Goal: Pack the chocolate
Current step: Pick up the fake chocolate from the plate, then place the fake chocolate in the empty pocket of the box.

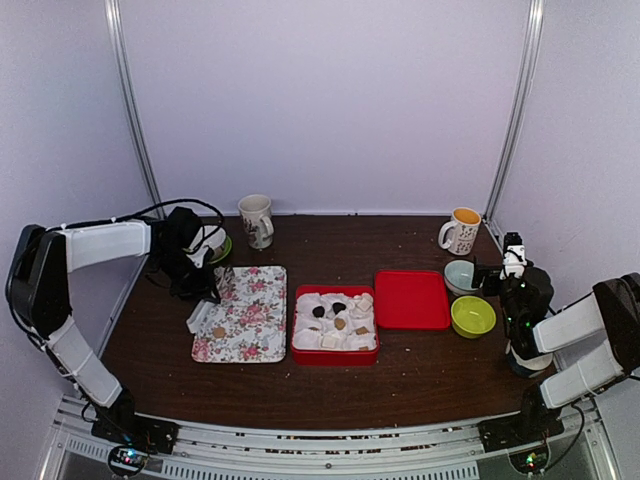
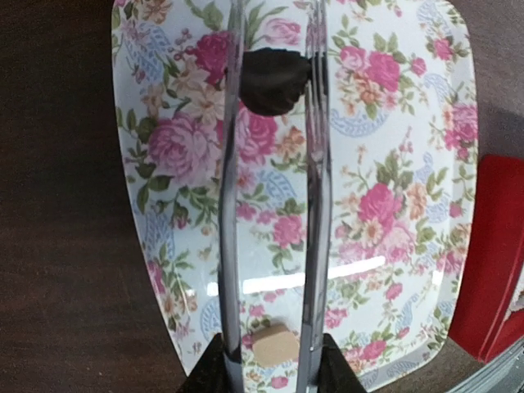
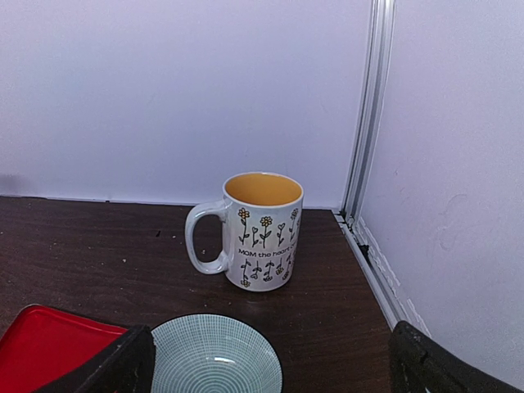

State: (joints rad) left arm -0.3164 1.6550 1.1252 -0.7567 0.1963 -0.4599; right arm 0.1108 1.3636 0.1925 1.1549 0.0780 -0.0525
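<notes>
The left gripper (image 2: 274, 370) squeezed the metal tongs (image 2: 229, 205), their 2 tips pinching a dark chocolate piece (image 2: 274, 82) at the floral tray (image 2: 393, 164), with the red paper-lined box (image 1: 335, 357) just to the right, nearest this arm.

Brown table (image 1: 420, 375) bears floral tray (image 1: 258, 322), red box (image 1: 335, 358), lid (image 1: 412, 300), mugs (image 1: 256, 220), bowls (image 1: 472, 316).

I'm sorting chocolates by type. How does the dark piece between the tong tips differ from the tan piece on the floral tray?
The dark brown chocolate piece is rounded and lumpy; the light tan chocolate piece is flat and blocky. The dark looks larger than the tan. The dark sits between the tips of the metal tongs; the tan lies free. Both are over the floral tray.
</notes>
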